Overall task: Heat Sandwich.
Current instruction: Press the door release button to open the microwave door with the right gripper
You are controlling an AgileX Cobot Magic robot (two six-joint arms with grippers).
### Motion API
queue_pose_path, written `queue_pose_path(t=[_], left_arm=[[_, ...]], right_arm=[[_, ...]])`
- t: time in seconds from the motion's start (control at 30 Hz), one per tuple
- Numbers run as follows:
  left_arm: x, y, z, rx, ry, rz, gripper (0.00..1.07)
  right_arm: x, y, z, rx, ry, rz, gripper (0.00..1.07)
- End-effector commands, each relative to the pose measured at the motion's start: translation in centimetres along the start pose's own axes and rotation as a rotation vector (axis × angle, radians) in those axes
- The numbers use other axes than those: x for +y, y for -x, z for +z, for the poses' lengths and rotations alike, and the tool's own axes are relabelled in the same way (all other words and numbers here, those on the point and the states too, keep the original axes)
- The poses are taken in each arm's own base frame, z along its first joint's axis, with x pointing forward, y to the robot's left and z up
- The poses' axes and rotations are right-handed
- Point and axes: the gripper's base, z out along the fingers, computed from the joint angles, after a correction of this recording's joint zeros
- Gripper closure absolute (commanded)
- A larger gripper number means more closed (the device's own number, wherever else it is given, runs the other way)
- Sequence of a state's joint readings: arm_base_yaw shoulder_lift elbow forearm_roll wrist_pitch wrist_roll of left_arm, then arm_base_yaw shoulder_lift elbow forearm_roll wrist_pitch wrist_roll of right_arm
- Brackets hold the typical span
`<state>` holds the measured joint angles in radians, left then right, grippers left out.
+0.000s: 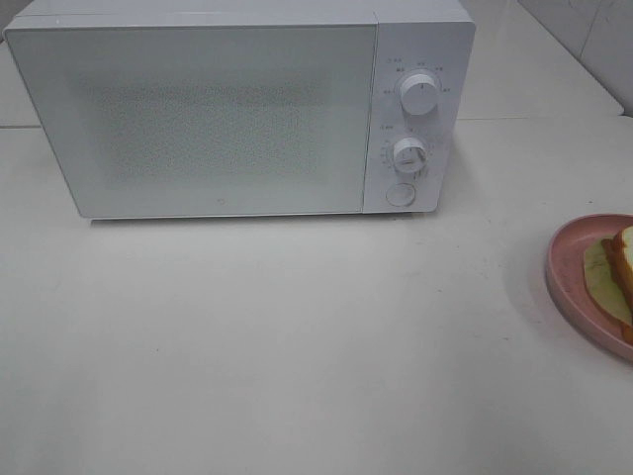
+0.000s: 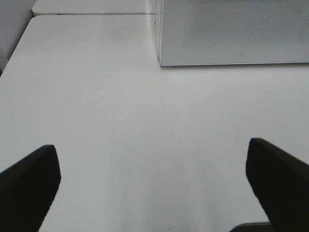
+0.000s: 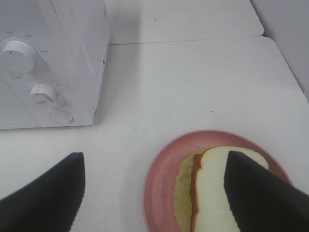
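Observation:
The sandwich [image 1: 620,269] lies on a round pink plate [image 1: 569,272] at the right edge of the exterior view, partly cut off. In the right wrist view the sandwich [image 3: 212,193] shows white bread, a brown crust and a pale green layer on the plate [image 3: 161,179]. My right gripper [image 3: 154,193] hangs open above the plate's near side, one finger in front of the bread. My left gripper [image 2: 154,183] is open over bare table in front of the microwave's left corner. Neither arm shows in the exterior view.
A white microwave [image 1: 198,109] stands at the back of the table with its door shut, two dials [image 1: 419,94] and a round button [image 1: 400,194] on its right panel. The white table [image 1: 297,336] reaches to the front; a seam runs behind.

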<state>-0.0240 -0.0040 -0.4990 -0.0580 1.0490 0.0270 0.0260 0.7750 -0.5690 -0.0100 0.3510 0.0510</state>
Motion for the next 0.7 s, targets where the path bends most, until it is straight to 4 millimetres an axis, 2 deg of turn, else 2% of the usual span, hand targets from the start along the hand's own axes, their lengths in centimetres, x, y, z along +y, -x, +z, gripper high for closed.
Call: queue_pose_path(t=[0.03,0.07,0.23,0.37,0.53,0.57,0.7], left_arm=[[0.0,-0.1,-0.3,-0.036,0.0,-0.002,0.03],[0.0,-0.1,-0.3,-0.036,0.0,-0.002,0.03],[0.0,-0.1,-0.3,-0.036,0.0,-0.002,0.03],[0.0,-0.1,-0.3,-0.036,0.0,-0.002,0.03],[0.0,-0.1,-0.3,-0.036,0.0,-0.002,0.03],[0.0,-0.1,-0.3,-0.036,0.0,-0.002,0.03],[0.0,-0.1,-0.3,-0.036,0.0,-0.002,0.03]], right_arm=[[-0.1,0.4,1.5,-0.003,-0.005,0.002,0.31],[-0.1,0.5,2.5,0.001,-0.005,0.004,0.31],[-0.1,0.6,4.3,0.002,-0.005,0.002,0.31],[0.0,0.7,4.9,-0.04,-0.002,-0.002,0.31],[0.7,-1.0,6.2,-0.109,0.037,-0.011,0.31],[1.2,-1.8,6.8,-0.119,0.061,-0.008,0.31],[2.2,-2.7,7.6,-0.176,0.085,0.001,0.31]])
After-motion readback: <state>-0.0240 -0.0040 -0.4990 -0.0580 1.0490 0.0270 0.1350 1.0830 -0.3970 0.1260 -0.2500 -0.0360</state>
